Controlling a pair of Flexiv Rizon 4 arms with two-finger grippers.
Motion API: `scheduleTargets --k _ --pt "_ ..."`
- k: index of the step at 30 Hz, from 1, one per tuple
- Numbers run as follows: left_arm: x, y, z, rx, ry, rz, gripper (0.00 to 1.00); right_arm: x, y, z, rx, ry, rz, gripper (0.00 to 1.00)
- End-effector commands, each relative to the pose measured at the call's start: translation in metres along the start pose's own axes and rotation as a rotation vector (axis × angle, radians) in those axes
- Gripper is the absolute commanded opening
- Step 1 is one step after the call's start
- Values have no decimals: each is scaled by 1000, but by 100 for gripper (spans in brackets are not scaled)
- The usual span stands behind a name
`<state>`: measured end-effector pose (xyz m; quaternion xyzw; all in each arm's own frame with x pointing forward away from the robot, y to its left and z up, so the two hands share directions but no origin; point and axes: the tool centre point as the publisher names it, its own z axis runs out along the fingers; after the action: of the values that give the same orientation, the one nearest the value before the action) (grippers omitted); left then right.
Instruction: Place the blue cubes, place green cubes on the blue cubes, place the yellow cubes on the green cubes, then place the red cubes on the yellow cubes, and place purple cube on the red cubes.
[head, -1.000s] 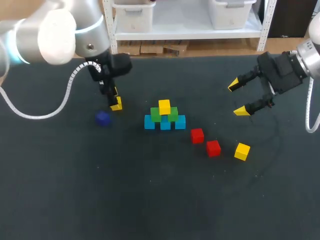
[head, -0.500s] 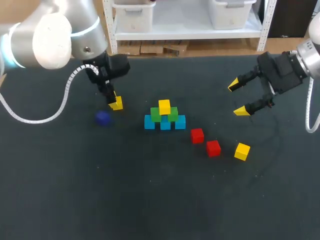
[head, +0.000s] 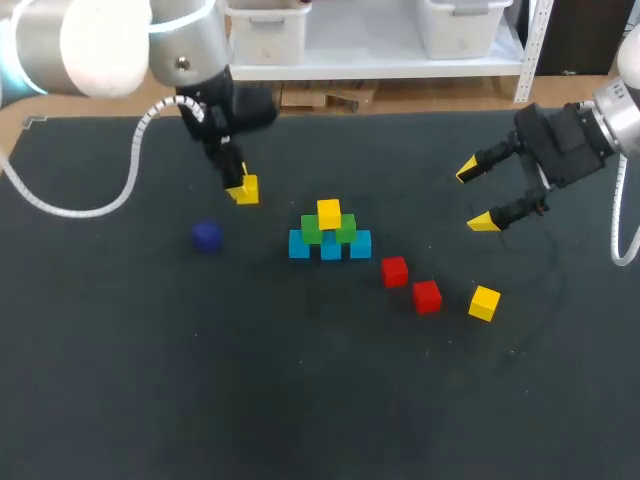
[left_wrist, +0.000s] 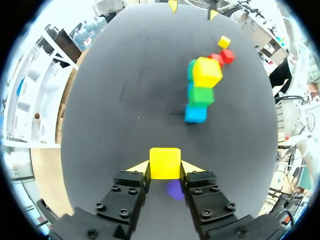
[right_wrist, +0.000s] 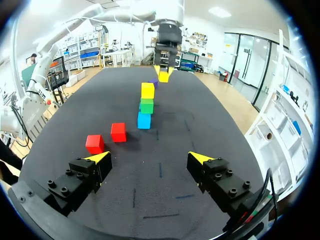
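Two grippers hang over the dark table (head: 150, 380). The left gripper (head: 241, 187) has its jaws squeezed on the held yellow cube (left_wrist: 165, 162), with one finger on each side. The cube is up in the air, right between the yellow tips.

Under those jaws, down on the table, sits the purple cube (left_wrist: 174, 190). It is all by itself.

Ahead of the left jaws stands the little pile. Three blue cubes (head: 330, 246) sit in a row at the bottom. Two green cubes (head: 328, 230) sit on the blue ones. The top yellow cube (head: 329, 213) sits on the green ones. There is room beside it on the green cubes.

The right gripper (head: 475, 197) is well apart from the pile. Its jaws are spread wide and nothing is between them.

Two red cubes (right_wrist: 106, 138) lie on the table ahead of the right jaws, out past one finger. They are close to each other but do not touch. The loose yellow cube (head: 484, 302) lies on the table near the right jaws, just beside the red cubes.
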<state>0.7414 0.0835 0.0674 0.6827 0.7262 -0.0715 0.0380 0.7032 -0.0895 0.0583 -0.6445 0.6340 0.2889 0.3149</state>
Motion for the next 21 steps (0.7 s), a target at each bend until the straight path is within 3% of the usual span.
scheduleTargets --k 1,11,17,21 --pt "-11 -21 -19 -23 8 7 0 0 0 0 1 -2 -1 100" --pt "-37 -42 -28 -73 -15 18 0 0 0 0 1 -2 -1 100" --pt "-40 -50 -29 -97 -50 -20 0 0 0 0 1 -2 -1 100" --pt "-36 -52 -28 -122 -20 -47 0 0 0 0 1 -2 -1 100"
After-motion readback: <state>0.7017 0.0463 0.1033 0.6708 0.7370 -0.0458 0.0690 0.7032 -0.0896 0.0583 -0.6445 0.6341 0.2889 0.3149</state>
